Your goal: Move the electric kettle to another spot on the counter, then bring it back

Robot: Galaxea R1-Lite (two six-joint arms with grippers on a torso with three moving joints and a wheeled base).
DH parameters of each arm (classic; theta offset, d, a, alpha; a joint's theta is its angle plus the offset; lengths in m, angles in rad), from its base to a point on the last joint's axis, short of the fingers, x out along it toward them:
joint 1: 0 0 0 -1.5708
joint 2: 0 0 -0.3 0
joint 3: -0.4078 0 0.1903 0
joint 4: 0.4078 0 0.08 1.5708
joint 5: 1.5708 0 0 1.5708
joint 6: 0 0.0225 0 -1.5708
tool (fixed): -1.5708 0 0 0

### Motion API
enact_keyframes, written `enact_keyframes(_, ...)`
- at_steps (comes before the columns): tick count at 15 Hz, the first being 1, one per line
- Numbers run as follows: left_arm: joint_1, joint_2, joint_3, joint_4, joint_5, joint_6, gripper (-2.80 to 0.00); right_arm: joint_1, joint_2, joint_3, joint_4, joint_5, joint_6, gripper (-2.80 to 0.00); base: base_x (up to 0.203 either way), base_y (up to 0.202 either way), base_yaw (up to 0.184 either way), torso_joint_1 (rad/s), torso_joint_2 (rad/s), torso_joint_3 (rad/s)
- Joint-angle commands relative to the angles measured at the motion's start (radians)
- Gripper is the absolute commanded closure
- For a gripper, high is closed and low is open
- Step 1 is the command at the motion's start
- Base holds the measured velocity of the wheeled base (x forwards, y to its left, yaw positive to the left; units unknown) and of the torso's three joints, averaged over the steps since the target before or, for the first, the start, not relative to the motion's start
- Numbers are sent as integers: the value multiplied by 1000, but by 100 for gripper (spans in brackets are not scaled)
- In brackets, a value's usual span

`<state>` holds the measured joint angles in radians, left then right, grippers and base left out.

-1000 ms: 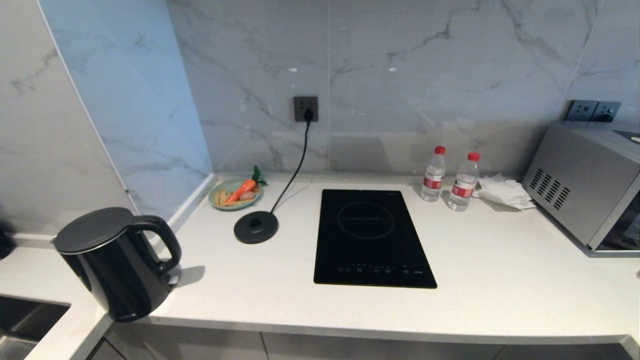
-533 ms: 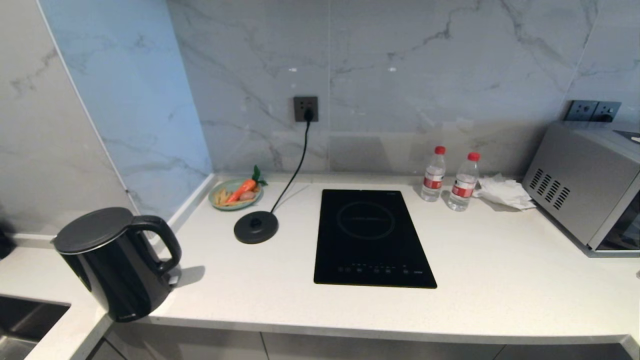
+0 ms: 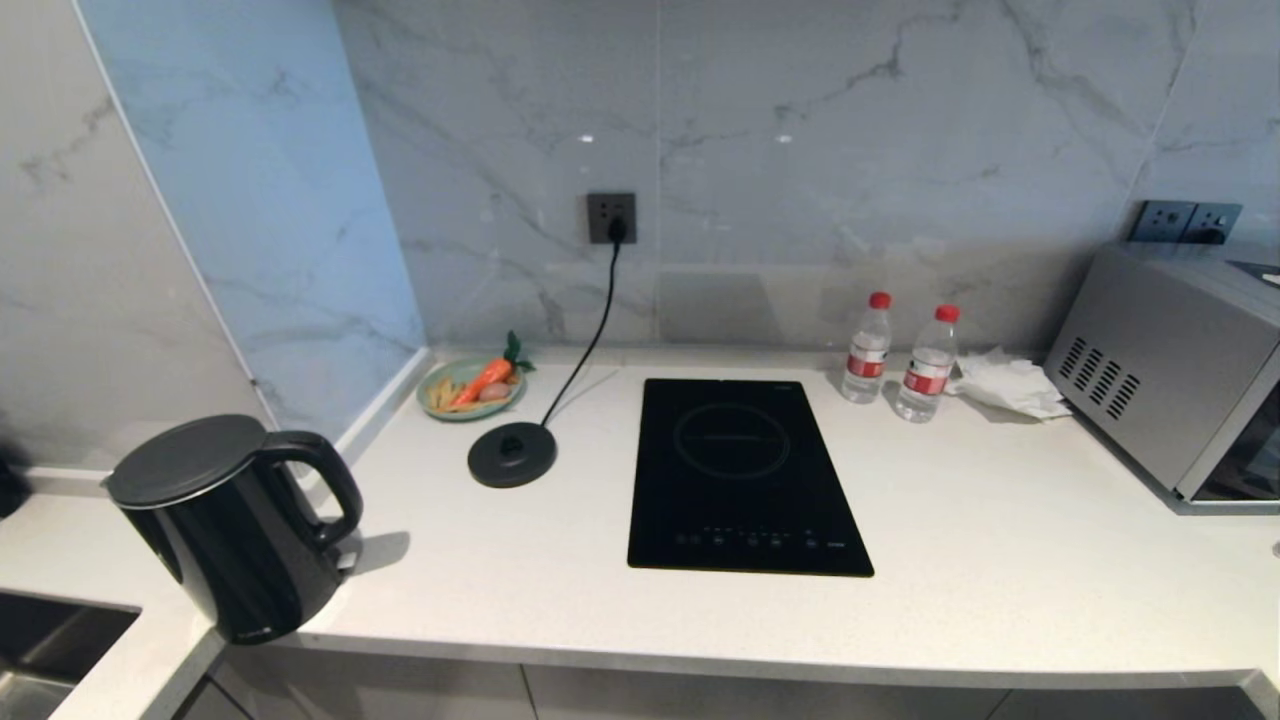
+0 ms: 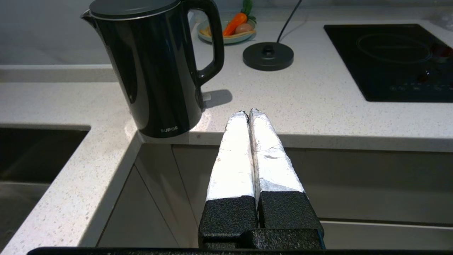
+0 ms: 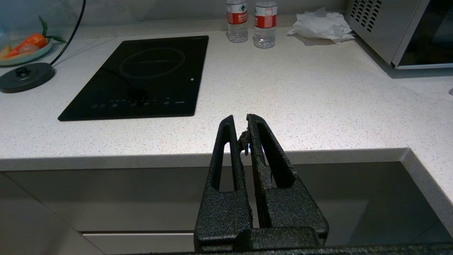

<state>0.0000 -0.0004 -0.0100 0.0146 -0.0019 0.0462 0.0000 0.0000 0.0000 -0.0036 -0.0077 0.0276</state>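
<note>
White counter, marble wall behind. Kettle at front-left corner, off base disc. Left gripper & right gripper: fingers together, holding nothing, short of counter edge.

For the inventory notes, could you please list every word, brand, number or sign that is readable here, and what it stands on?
"SUPOR": white, near the base of the electric kettle; last letter unclear.
Induction hob: small white control signs and a word, too small to read.
Two water bottles: red labels, print unreadable.
Microwave: no readable text.
</note>
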Motion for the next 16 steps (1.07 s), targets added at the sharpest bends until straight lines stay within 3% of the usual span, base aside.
enact_keyframes(1, -2, 1, 13, -6, -4, -23, 0, 0, 0, 0, -1, 0, 0, 0, 0, 0, 0, 0, 0, 0)
enact_keyframes(16, 0, 0, 15, -13, -1, -26, 0, -2, 2, 0, 1, 0, 0, 0, 0, 0, 0, 0, 0, 0)
